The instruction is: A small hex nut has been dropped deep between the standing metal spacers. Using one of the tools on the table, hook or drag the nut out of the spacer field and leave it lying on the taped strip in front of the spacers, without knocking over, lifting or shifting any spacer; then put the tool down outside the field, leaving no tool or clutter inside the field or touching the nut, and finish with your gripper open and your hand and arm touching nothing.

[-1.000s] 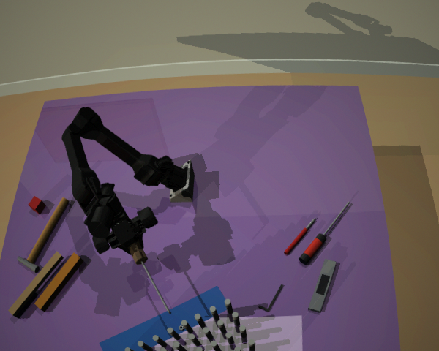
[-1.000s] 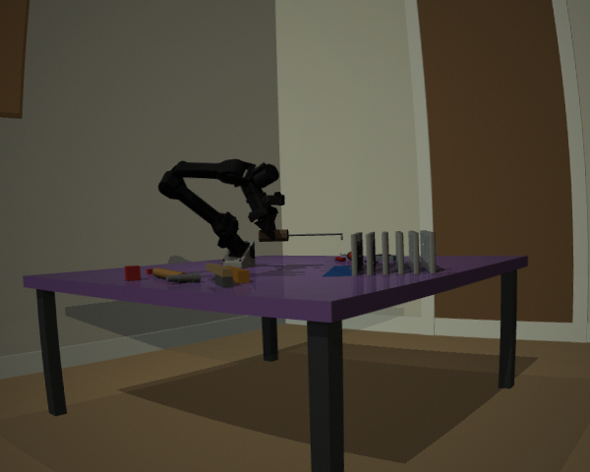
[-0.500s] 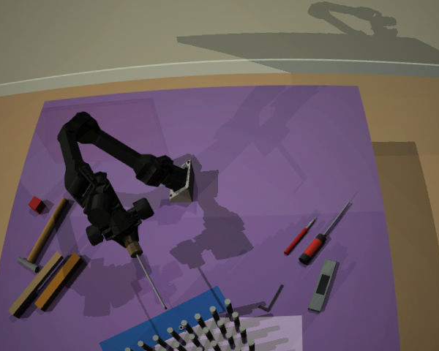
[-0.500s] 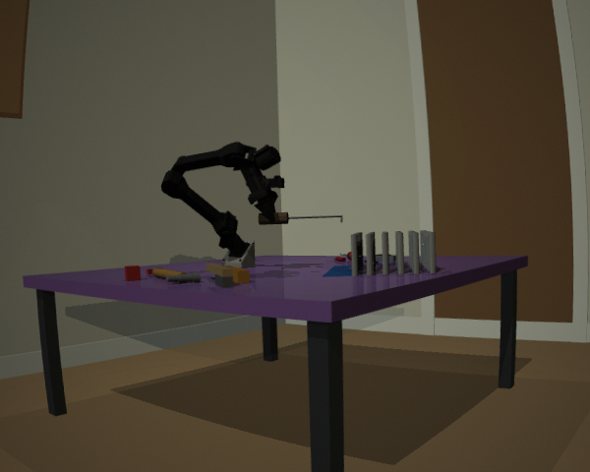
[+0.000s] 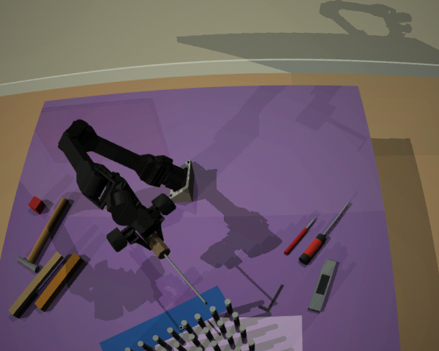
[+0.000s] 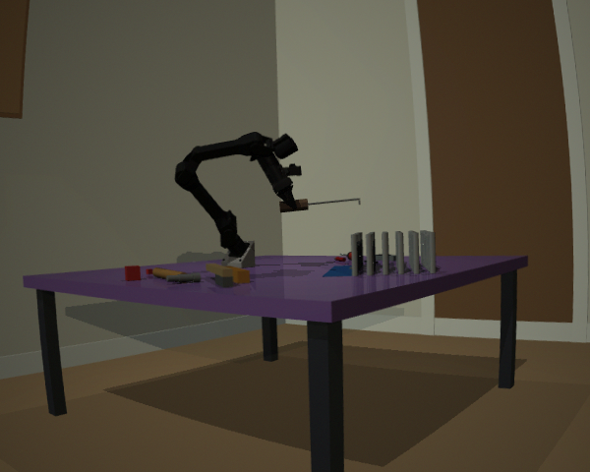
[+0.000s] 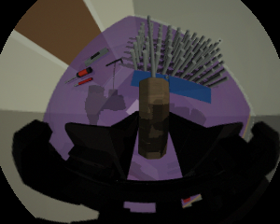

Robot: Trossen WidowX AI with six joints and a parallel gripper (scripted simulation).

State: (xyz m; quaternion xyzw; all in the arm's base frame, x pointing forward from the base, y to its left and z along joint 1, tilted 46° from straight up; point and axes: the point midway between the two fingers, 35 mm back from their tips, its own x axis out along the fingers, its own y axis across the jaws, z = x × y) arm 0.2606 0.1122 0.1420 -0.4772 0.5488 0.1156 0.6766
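Gripping a hook tool by its wooden handle [image 5: 158, 247] [image 6: 301, 205] [image 7: 154, 95], the pincer [image 5: 154, 241] [image 6: 290, 204] [image 7: 153, 114] holds it well above the bench [image 5: 306, 170] [image 6: 183, 293] [image 7: 238, 103], its fingers closed on the wood. The thin shaft [image 5: 184, 277] [image 6: 330, 202] reaches toward the lower center of the top frame, its bent tip [image 5: 205, 302] [image 6: 359, 202] above the standing spacers [image 6: 384, 254] [image 7: 187, 57] in the exterior view.

The hex nut [image 5: 181, 327] appears at lower center of the top frame, on the blue taped strip [image 5: 155, 317] [image 6: 337, 270] [image 7: 191, 91] close beside the front row, though the dim picture leaves its exact clearance from the posts uncertain.

The retrieval looks nearly done, and the step in hand is probably to take the tool away. Doing it well means holding height until the whole hook is past the spacer tops, then swinging it toward the left or right of the top frame, well off the strip. The long shaft exaggerates any wrist turn, so slow, level travel suits it. Lowering should bring handle and hook down gently before the fingers part; a drop could send the tool rolling back toward the nut.
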